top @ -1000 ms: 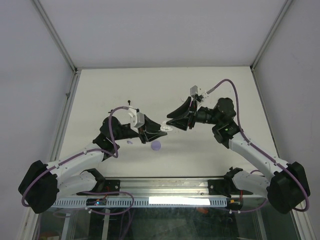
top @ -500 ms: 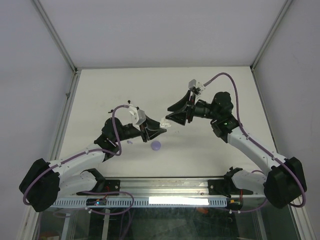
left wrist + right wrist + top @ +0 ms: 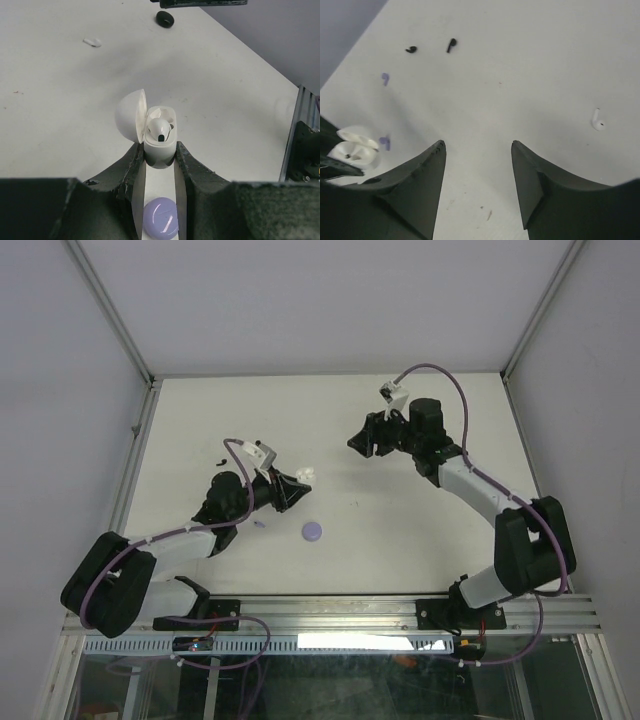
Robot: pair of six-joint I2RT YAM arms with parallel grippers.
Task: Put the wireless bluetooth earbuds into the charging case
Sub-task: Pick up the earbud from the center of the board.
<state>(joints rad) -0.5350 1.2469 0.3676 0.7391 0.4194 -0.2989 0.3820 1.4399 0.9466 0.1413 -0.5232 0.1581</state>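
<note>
Earbuds (image 3: pixel 451 45) lie loose about the table (image 3: pixel 430 540), black, lavender and white. My left gripper (image 3: pixel 158 148) is clamped on the open white charging case (image 3: pixel 160 154), lid flipped back, with one white bud (image 3: pixel 160 129) seated inside. My right gripper (image 3: pixel 477 145) hangs with jaws apart and nothing between them. I judge the step in hand is fetching the second white earbud (image 3: pixel 596 120), lying well off to one side of those jaws. Next I must swing over, descend and pinch it squarely
</note>
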